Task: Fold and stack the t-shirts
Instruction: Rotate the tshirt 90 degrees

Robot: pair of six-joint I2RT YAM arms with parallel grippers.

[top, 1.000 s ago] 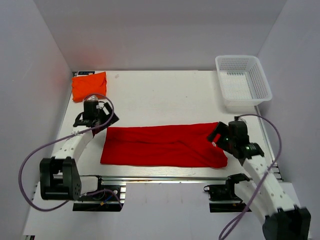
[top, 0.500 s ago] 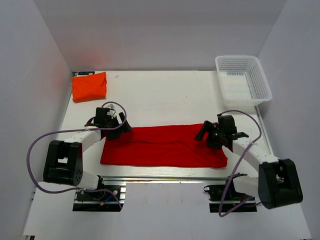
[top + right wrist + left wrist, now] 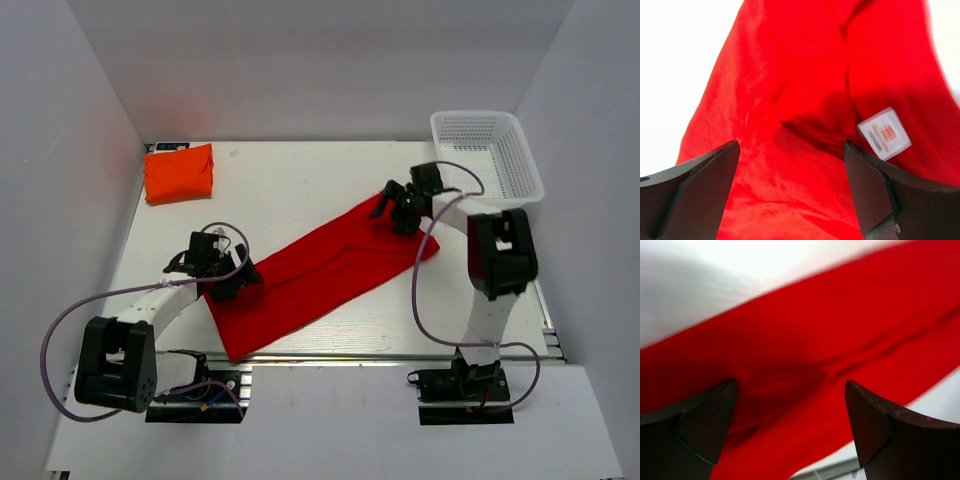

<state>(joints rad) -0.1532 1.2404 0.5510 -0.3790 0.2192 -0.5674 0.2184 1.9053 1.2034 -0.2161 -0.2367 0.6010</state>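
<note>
One of two shirts looks done: the orange t-shirt (image 3: 178, 173) sits folded at the far left corner of the counter (image 3: 300, 175). The red t-shirt (image 3: 320, 270) is only a long narrow strip lying slantwise, from near left to far right, so we judge it needs more folds and then stacking with the orange one. Our left fingers (image 3: 700, 425) and right fingers (image 3: 695, 192) stand wide over its two ends, pinching nothing. The white mesh basket (image 3: 527, 172) at far right holds nothing.
</note>
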